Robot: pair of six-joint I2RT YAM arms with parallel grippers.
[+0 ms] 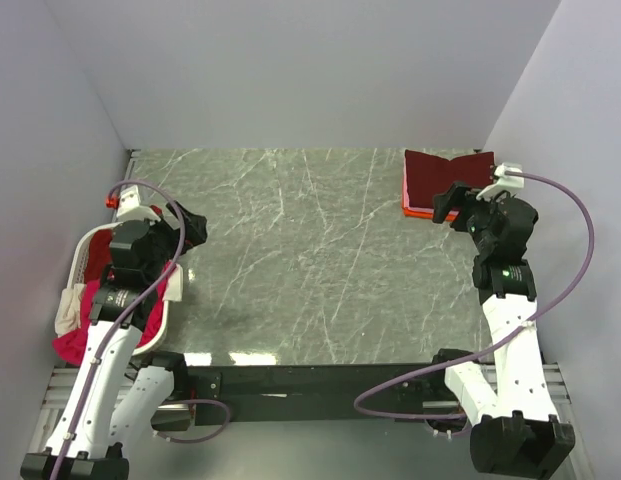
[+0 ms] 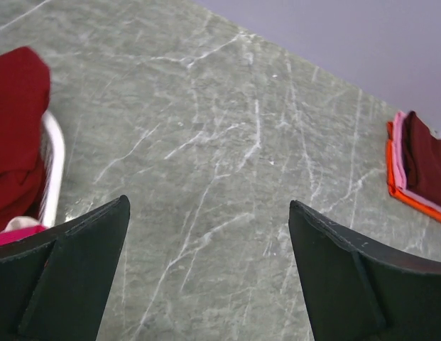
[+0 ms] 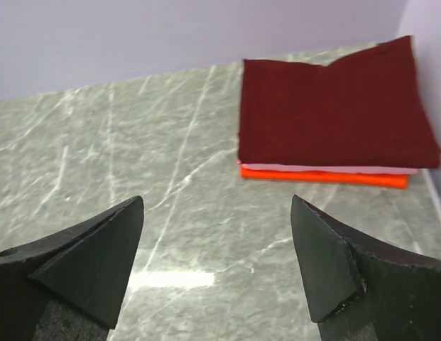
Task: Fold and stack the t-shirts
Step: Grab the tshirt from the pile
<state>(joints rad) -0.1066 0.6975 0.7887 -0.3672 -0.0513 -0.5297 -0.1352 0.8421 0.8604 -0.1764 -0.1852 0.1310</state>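
Folded stack sits at the far right corner of the counter: maroon shirt on top, thin pink shirt edge under it, orange shirt at the bottom, edges roughly flush. Right pincer is spread and holds nothing, hovering just on the near side of the stack, not touching it. Left pincer is also spread and holds nothing, over bare counter just beside the basket at the left edge. In the basket: dark red shirt bunched against the rim, magenta shirt spilling over the near-left side, cream shirt lying under the magenta one. All three are unfolded.
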